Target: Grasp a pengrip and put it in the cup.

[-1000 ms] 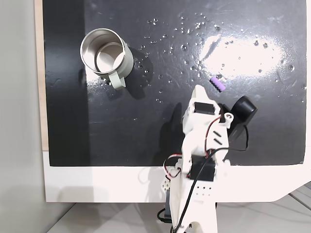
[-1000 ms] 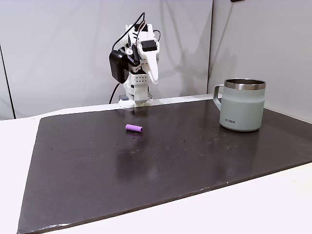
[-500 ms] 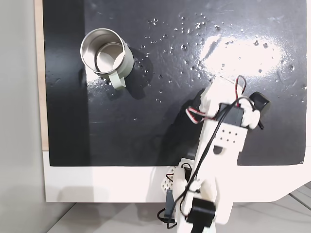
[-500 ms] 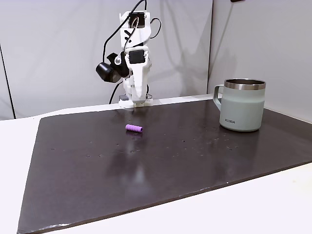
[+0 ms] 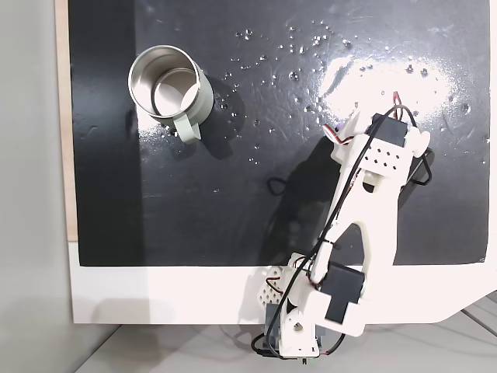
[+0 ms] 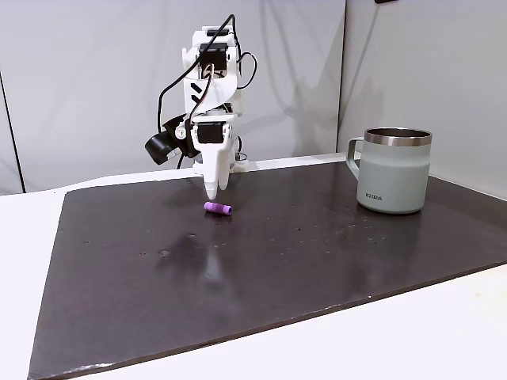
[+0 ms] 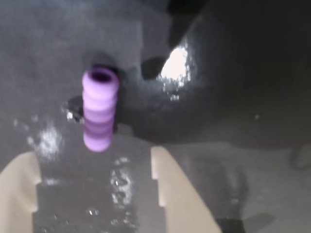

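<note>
Just beyond the parted fingers of the gripper (image 7: pixel 95 170), pengrip (image 7: pixel 100 109) lies free on black mat (image 6: pixel 317 253); cup (image 6: pixel 394 169) well apart.

In a fixed view, the cup (image 6: pixel 394 170) stood at frame right, the pengrip (image 6: pixel 217 209) centre-left under the pincer (image 6: pixel 214 190).

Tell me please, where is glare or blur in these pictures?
In a fixed view from above, a wide white glare lies on the dark mat near the arm. In the wrist view, the pengrip and the mat look soft, with a bright spot of glare beside it. In a fixed view from the side, the cup is sharp.
</note>
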`<state>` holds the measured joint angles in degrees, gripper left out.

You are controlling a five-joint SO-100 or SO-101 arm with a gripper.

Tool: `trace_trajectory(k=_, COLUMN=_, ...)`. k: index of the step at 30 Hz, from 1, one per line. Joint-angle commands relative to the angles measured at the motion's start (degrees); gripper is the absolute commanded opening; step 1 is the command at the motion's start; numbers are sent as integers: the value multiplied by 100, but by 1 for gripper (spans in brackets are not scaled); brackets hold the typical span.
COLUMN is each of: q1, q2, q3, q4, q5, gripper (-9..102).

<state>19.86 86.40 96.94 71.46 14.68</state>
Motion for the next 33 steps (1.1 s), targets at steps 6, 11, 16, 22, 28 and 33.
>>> trace_trajectory(k=6, q1=202, q2=-738, q3=-703, q4=-220, q5=-149, gripper=23)
trace_trajectory(k=11, q1=202, q2=-1107, q3=-949, q4=-272, q5=-158, gripper=23)
trace_trajectory(k=16, q1=211, q2=-1301, q3=-976, q4=-378, q5=-158, gripper=10)
trace_trajectory(k=22, q1=229, q2=-1362, q3=-976, q4=-431, q5=-185, gripper=0)
trace_trajectory(k=28, q1=193, q2=-879, q3=-967, q4=-229, q5=-193, gripper=0)
trace_trajectory(k=33, q1=-149, q2=114, q3=-1125, q4=360, q5=-141, gripper=0)
